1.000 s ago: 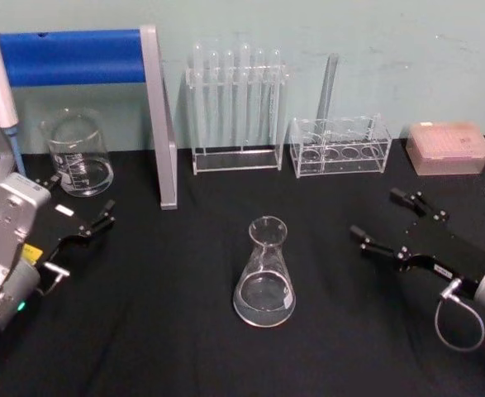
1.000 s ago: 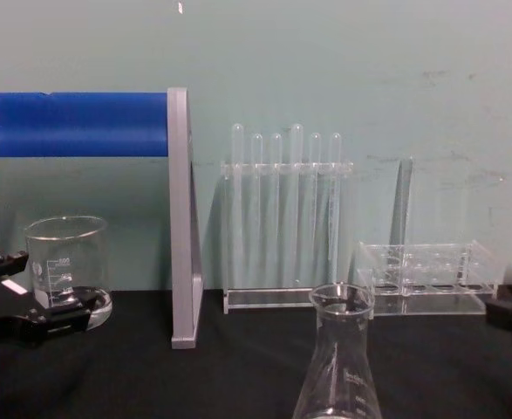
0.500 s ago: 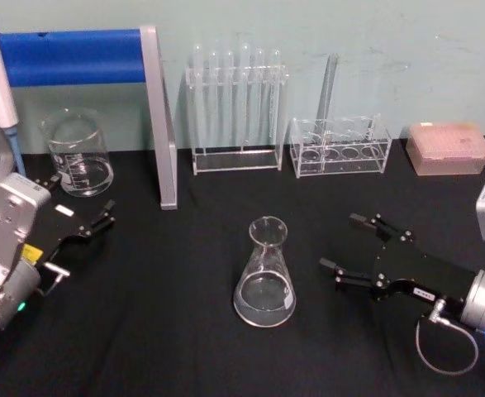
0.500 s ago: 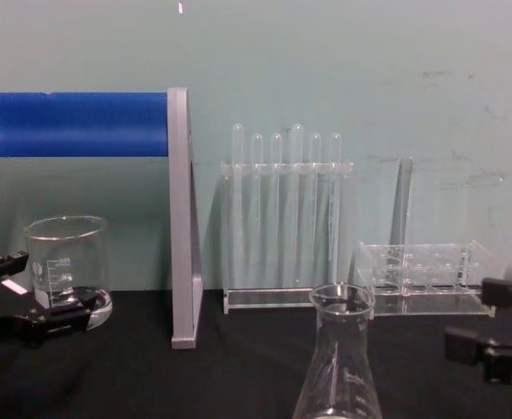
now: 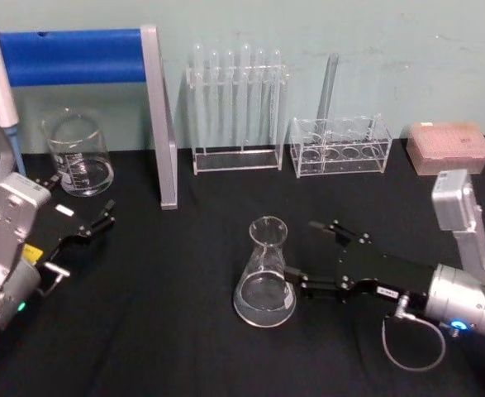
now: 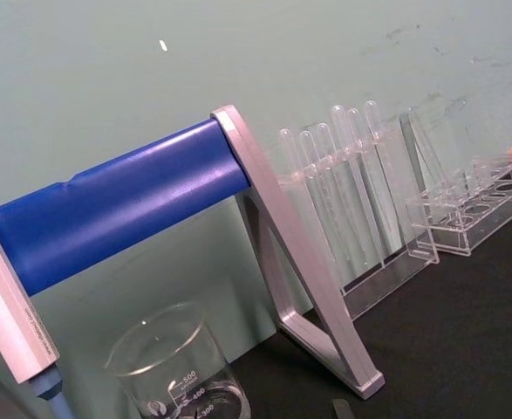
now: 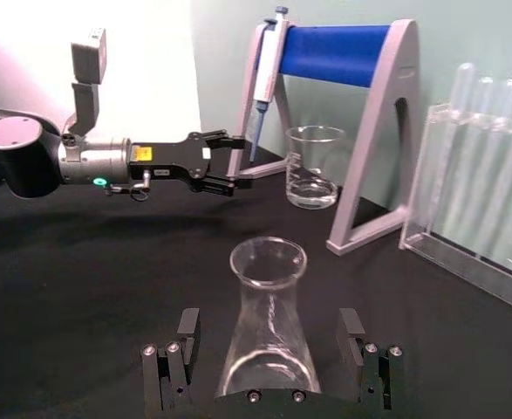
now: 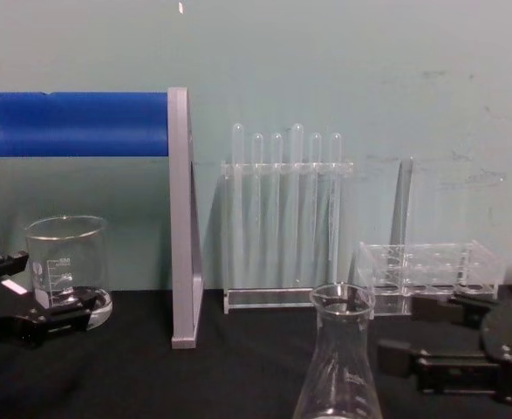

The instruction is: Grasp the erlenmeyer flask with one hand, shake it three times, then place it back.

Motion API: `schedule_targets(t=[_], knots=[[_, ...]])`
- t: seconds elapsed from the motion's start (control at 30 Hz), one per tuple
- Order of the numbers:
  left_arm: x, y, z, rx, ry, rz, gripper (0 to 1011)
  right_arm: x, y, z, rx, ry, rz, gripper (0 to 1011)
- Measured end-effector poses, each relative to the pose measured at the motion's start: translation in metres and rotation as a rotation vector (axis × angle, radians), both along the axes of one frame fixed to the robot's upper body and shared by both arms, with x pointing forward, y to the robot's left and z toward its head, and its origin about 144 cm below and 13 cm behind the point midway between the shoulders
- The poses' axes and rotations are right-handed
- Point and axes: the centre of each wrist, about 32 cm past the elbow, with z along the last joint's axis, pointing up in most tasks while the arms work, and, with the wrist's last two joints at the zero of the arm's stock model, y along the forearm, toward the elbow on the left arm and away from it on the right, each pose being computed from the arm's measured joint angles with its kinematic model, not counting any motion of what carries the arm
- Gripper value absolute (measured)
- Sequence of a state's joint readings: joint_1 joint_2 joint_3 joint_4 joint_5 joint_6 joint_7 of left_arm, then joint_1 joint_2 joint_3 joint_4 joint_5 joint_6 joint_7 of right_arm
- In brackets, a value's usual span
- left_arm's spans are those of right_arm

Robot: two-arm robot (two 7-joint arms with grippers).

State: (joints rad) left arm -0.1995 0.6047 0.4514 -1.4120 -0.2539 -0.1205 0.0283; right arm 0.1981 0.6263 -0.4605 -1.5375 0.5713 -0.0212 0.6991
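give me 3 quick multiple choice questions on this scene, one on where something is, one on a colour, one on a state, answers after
1. Where is the flask?
A. in the middle of the table, just ahead of the fingers of the right gripper
B. at the table's back edge
C. at the table's far left edge

2. What colour is the bar on the grey stand?
A. red
B. yellow
C. blue

3. What state is the right gripper in?
A. shut on the flask's neck
B. open, with the flask just ahead of it
C. shut and holding nothing

Answers:
1 A, the right wrist view shows the flask upright just ahead of the two fingers.
2 C, the bar is plainly blue in the head and chest views.
3 B, the two fingers are wide apart, with the glass ahead of them.

The left gripper sits open and idle near the beaker.
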Motion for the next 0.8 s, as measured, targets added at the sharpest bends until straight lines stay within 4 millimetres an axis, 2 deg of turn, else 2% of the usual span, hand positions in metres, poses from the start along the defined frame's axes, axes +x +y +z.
schedule_targets(t=[0.4,0.8], knots=[[0.0,0.0,0.0,0.0,0.0,0.0,1001,0.02,0.019,-0.003,0.007,0.012,0.043,1003],[0.0,0.0,0.0,0.0,0.0,0.0,1001,0.029,0.031,-0.005,-0.003,0.016,0.051,1003]])
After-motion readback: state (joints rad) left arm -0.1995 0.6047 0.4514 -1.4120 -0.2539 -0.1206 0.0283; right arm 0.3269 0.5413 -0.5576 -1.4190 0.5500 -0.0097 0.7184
